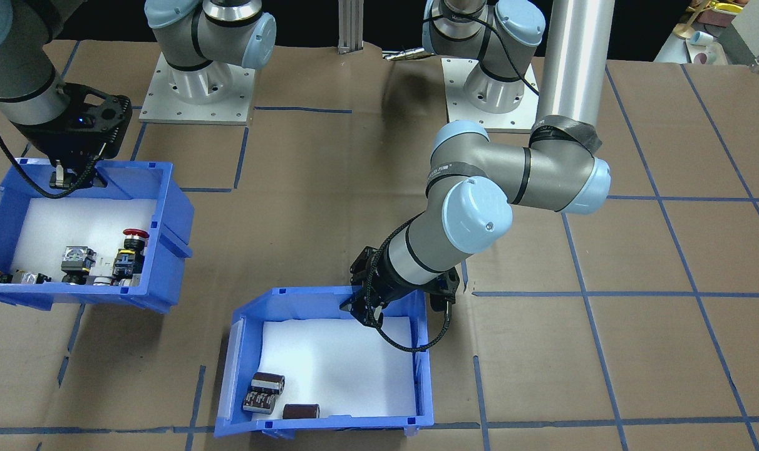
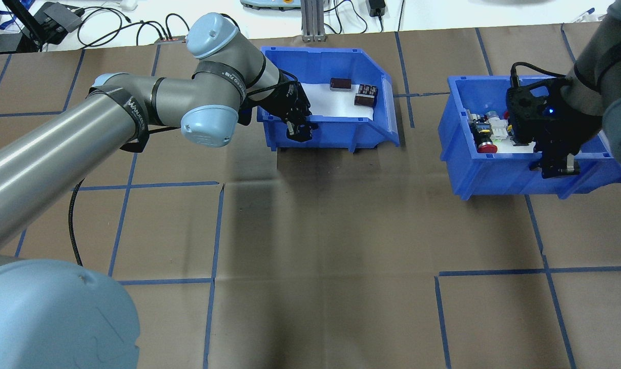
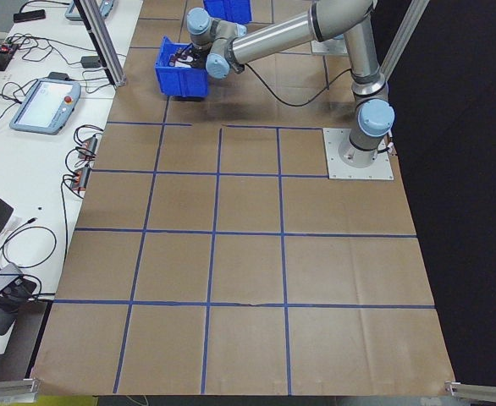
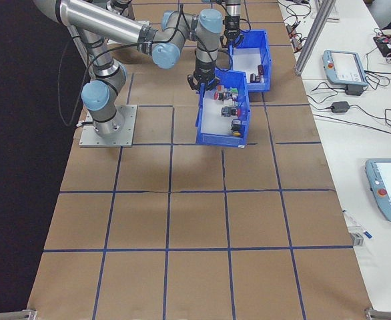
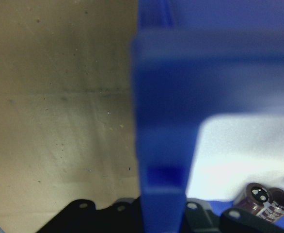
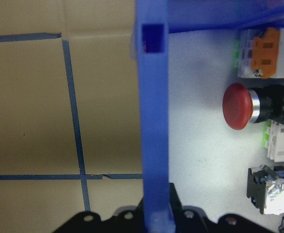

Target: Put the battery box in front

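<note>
At the far side of the table (image 2: 341, 230), the left pincer (image 2: 297, 128) grips the near wall of the battery box (image 2: 336, 134) — it ought to drag slowly and level toward the front, so the cells (image 2: 364, 96) don't roll.

The overhead view looks forward and down from behind the robot, taking in the tabletop (image 2: 341, 230) with the battery box (image 2: 326, 130) at 12 o'clock and the button bin (image 2: 500, 169) at 2 o'clock. The front-facing view looks steeply down from the opposite side, mirrored, so the battery box (image 1: 329, 426) sits at 6 o'clock and the button bin (image 1: 160, 250) at 9 o'clock; both views share the two bins. The side views stand far off at each table end, looking along it. Each wrist view is very close, its bin wall (image 5: 161, 145) (image 6: 154, 121) running up the middle.
</note>
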You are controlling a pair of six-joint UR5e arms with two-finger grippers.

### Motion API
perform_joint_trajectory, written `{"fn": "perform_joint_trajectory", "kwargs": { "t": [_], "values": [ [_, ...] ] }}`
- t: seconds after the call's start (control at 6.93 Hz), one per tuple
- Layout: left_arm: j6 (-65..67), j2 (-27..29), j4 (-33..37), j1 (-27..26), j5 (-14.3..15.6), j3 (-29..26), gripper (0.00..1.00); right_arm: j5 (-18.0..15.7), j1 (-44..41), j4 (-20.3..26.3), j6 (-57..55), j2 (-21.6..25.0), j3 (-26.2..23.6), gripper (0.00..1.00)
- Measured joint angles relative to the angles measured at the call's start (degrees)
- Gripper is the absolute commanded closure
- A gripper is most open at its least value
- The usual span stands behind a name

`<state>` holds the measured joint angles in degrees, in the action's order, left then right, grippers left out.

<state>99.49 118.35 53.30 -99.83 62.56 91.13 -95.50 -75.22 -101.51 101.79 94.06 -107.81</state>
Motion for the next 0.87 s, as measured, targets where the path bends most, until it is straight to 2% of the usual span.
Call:
{"fn": "perform_joint_trajectory", "kwargs": {
  "t": [0.14, 0.58, 0.87],
  "values": [
    [-0.1, -0.2, 0.3, 0.0, 0.0, 0.2, 0.01, 0.1, -0.1, 0.0, -0.3, 0.9, -1.0, 0.96],
    [0.3, -3.1, 2.1, 0.2, 0.3, 0.3, 0.01, 0.7, -1.1, -0.8, -2.8, 4.0, -5.4, 0.95],
    [-8.9, -9.1, 11.4, 0.8, 2.4, 0.3, 0.01, 0.8, -6.4, -1.5, -9.0, 5.6, -8.1, 0.95]
  ]
}}
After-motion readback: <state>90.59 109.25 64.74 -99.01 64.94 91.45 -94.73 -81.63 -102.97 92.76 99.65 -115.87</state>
